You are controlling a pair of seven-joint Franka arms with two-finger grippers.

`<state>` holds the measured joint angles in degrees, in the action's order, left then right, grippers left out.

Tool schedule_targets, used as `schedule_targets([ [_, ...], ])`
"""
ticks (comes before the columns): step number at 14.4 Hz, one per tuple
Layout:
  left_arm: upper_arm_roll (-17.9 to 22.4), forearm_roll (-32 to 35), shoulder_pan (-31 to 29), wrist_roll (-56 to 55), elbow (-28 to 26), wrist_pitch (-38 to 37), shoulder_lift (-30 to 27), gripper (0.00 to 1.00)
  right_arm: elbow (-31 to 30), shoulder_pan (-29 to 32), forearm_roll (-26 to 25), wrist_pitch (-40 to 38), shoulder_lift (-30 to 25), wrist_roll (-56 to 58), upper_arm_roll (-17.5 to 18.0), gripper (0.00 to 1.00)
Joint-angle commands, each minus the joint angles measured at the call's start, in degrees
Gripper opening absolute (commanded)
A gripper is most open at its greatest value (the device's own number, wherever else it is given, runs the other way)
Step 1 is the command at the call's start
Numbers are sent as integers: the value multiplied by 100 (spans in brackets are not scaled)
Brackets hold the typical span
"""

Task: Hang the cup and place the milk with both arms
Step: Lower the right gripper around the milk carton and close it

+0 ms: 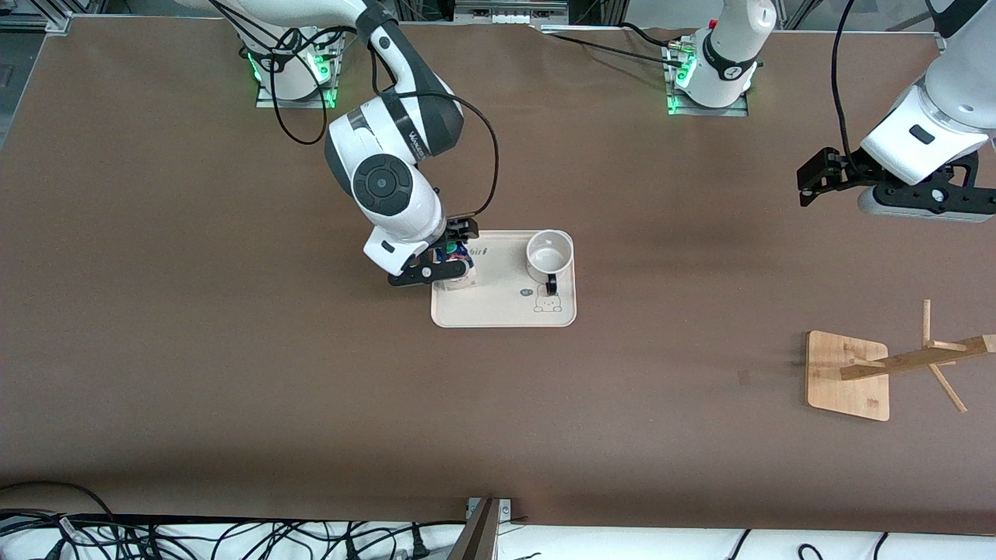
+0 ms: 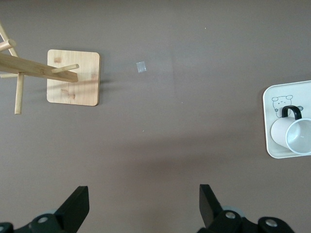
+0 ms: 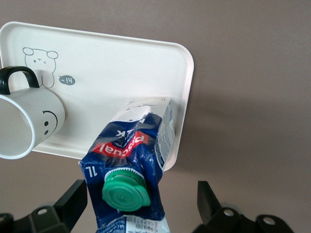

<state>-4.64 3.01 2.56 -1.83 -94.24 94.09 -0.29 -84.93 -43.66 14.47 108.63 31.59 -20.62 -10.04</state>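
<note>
Right jaws (image 3: 138, 204) wide around milk (image 3: 131, 165), not gripping.
Milk upright on tray (image 1: 506, 307), at the right arm's end of it; cup (image 1: 549, 253) on the same tray (handle toward the front camera). Left jaws (image 2: 143, 204) wide, empty, waiting over bare bench (image 1: 233, 389) near rack (image 1: 871, 373).

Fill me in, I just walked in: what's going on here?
The right tool is down over the milk on the tray, fingers open on either side of it, not yet gripping. The cup stands beside it on the tray. The left tool waits open above bare table; the wooden rack holds nothing.
</note>
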Motion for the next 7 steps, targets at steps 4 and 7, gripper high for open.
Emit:
schedule_targets([
  [4, -2, -116, -18, 86, 72, -101, 2, 100, -24, -64, 29, 71, 58, 364, -7, 100],
  [7, -2, -116, -18, 86, 72, -101, 2, 100, -15, -64, 29, 132, 93, 436, -7, 100],
])
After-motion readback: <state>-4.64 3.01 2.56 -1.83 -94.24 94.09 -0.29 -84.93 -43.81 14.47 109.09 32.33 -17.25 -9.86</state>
